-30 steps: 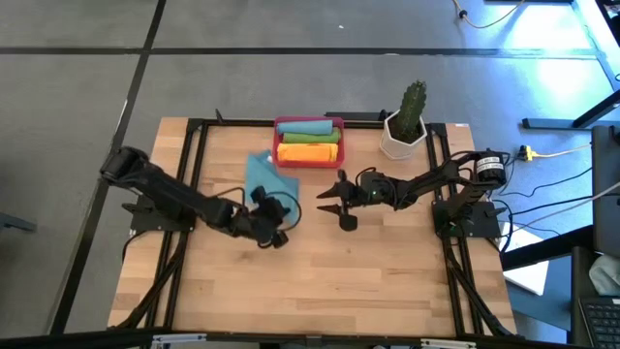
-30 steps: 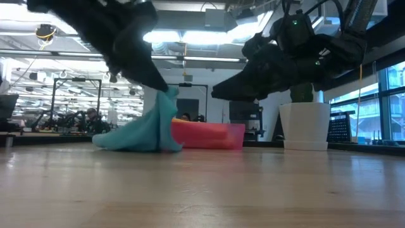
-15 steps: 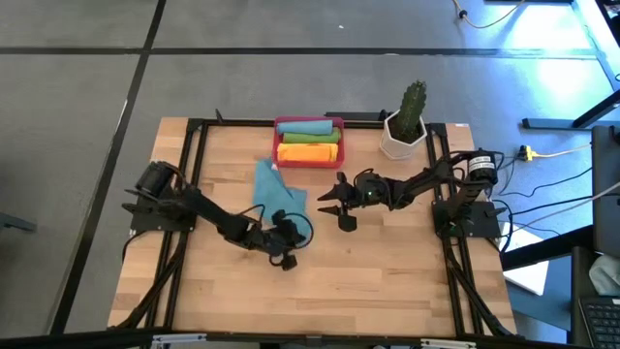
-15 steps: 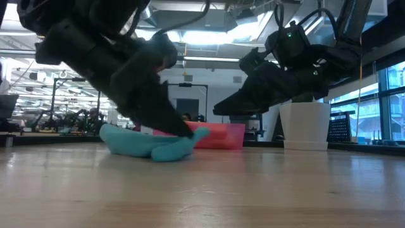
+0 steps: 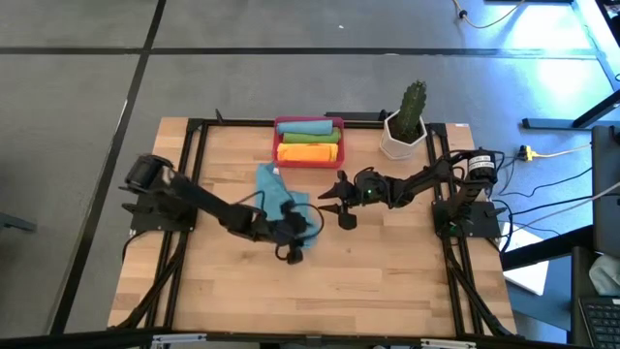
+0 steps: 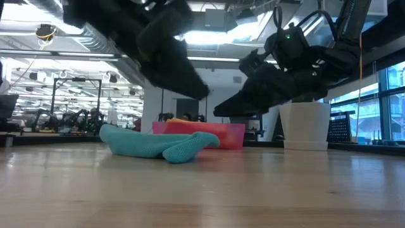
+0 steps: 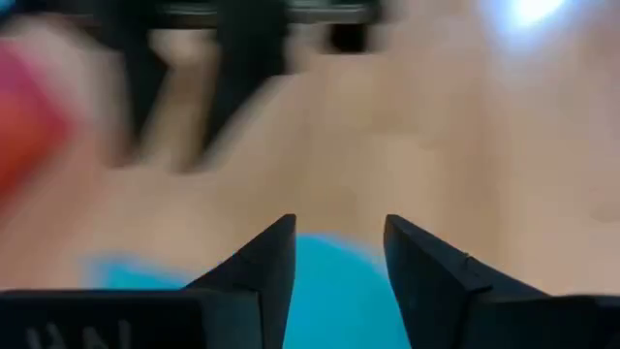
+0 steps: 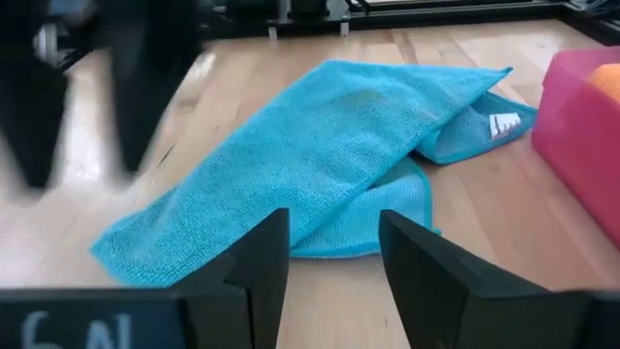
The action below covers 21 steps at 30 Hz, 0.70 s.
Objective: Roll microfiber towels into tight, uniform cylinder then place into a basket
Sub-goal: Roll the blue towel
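Teal towel (image 5: 275,197) lies loose and rumpled on the wooden surface (image 5: 387,271), just in front of the red basket (image 5: 308,142), one corner folded over itself in the right wrist view. Soft, light, limp cloth by the look of it; likely to sag and slide on the smooth wood rather than hold any shape. It looks best taken at a free corner or along one edge, pinching a single layer (a pinch in the bunched middle would probably gather several layers and spoil a tight roll). A small white tag (image 8: 505,123) marks one corner.

Basket already holds rolled towels: teal, green, orange, side by side.

Left gripper (image 5: 295,242) hangs just above the near end of the towel, fingers spread, holding nothing; its wrist view shows teal cloth between and below the two fingers. Right gripper (image 5: 338,204) hovers just beside the towel's other side, fingers apart and empty, pointed at the cloth.

Change from a second ago: the left gripper had the towel pinched and lifted into a hanging peak near the basket. Half a second ago it had dragged the cloth down and toward the middle of the surface. Now it has let go and risen, and the towel lies flatter and farther from the basket. Right arm has barely shifted.

Potted cactus (image 5: 408,121) stands off beside the basket, untouched.
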Tool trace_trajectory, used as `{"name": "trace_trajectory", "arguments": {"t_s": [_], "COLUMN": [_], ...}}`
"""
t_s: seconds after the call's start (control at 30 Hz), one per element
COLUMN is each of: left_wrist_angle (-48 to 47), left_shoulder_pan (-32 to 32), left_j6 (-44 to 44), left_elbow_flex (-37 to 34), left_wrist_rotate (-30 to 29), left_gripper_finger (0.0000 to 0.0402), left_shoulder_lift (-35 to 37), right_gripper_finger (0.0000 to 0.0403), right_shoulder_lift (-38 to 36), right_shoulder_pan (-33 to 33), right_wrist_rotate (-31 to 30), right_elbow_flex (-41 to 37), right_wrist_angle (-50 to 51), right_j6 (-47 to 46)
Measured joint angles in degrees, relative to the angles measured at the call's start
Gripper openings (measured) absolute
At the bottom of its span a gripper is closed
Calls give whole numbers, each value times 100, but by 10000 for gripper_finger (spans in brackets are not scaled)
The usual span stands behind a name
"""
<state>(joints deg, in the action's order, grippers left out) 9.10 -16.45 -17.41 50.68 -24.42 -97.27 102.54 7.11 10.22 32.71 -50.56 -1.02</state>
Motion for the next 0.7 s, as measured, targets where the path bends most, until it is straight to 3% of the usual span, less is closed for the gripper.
{"name": "trace_trajectory", "arguments": {"t_s": [0.23,0.33,0.43,0.7], "left_wrist_angle": [-2848,-3691,-4186,-4796], "left_shoulder_pan": [439,933,1517,2839], "left_j6": [-767,-1219,-1368,-474], "left_elbow_flex": [7,4,2,-7], "left_wrist_rotate": [-1634,-1572,-1041,-365], "left_gripper_finger": [147,148,149,149], "left_shoulder_lift": [1339,1636,1678,1591], "right_gripper_finger": [163,163,163,163], "right_shoulder_lift": [0,0,0,0], "right_shoulder_pan": [0,0,0,-1], "right_wrist_rotate": [-2,-2,-2,-2], "right_elbow_flex": [-2,-2,-2,-2], "right_wrist_angle": [207,206,191,201], "right_j6": [122,139,152,162]}}
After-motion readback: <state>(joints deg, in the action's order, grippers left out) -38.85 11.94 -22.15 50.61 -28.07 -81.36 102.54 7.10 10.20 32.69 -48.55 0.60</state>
